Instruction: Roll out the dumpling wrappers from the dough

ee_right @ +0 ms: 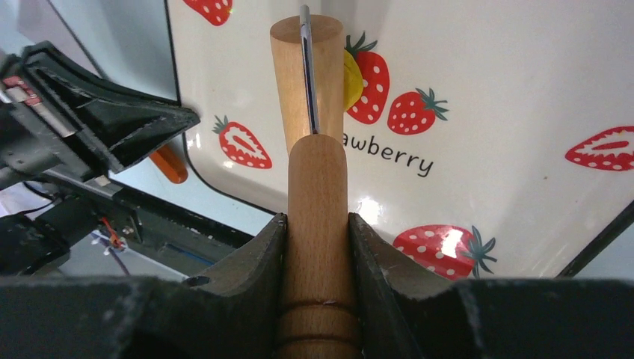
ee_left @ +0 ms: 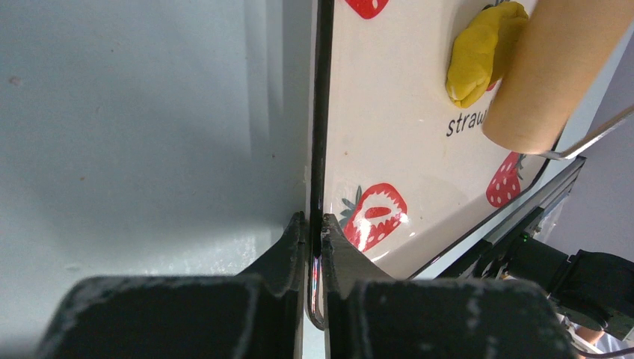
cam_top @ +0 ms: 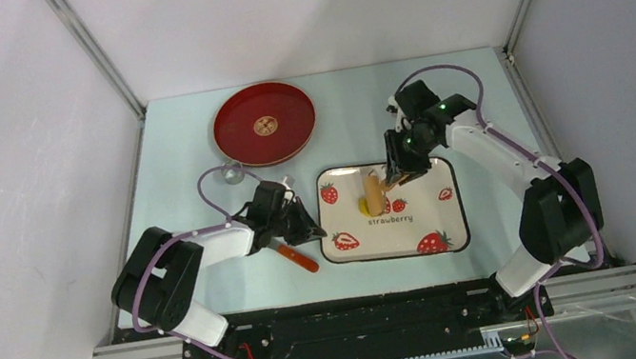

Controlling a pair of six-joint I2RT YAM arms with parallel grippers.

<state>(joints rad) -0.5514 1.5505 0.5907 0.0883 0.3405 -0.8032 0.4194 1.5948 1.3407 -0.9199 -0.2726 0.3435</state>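
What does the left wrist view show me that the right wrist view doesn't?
Only left wrist: the left end effector pinched shut on the tray rim, and most of the dough lump beside the roller barrel. Only right wrist: the right end effector clamped on the roller's handle, and an orange tool handle off the tray. Both: tray, roller, a bit of dough.
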